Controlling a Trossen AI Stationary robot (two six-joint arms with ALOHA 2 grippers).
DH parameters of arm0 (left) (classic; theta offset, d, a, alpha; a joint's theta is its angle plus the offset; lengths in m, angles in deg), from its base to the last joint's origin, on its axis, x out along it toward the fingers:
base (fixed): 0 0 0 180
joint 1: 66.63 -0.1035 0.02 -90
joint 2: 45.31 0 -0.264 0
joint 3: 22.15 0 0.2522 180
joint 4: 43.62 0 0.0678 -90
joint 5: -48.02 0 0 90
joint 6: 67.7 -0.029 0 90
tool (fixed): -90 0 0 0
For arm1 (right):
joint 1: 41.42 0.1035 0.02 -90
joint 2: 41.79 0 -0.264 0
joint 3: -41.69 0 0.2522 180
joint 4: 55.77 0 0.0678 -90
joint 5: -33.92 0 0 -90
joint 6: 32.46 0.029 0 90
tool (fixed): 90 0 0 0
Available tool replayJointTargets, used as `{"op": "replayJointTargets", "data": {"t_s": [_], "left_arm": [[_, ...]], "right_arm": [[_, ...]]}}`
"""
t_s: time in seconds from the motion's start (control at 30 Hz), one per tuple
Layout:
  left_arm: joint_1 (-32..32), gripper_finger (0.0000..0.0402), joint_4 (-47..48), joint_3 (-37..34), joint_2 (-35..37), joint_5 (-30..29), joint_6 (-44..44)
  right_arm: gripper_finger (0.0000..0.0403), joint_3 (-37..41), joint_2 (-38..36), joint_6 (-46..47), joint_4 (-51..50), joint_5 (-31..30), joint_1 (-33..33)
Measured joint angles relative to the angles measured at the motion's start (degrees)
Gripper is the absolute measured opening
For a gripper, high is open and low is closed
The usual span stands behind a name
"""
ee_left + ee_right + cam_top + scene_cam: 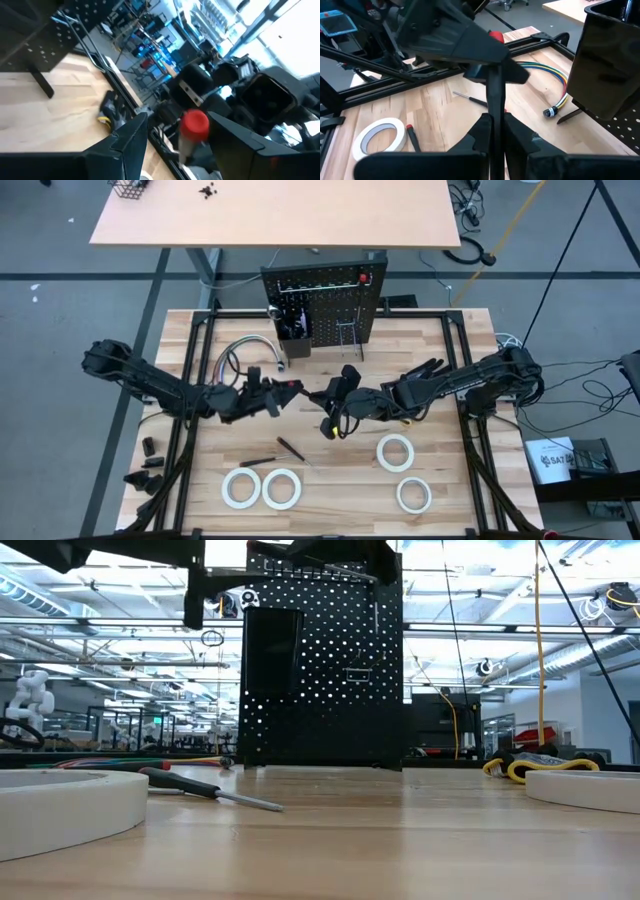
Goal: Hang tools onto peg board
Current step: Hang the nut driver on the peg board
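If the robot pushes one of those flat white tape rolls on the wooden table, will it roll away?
Probably not. The white tape roll lies flat on its side on the wooden table, so a push would likely slide it, not roll it. It looks like a thin, hollow ring, so it is probably light. Stood on edge, it might roll.

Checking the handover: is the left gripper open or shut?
Open. In its wrist view the left gripper has its fingers apart around the red handle.
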Motion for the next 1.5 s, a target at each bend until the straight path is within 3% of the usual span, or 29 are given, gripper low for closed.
{"op": "replayJointTargets", "data": {"t_s": [1.13, 1.5], "left_arm": [[-0.97, 0.0199, -0.14, 0.0, 0.02, 2.01, -1.34], [-0.97, 0.0118, -0.16, 0.0, 0.02, 2.03, -3.62]], "right_arm": [[0.0022, -0.02, 0.0, -1.3, 0.03, -0.07, -1.22], [0.0022, -0.02, 0.0, -1.21, 0.02, -0.07, -1.22]]}}
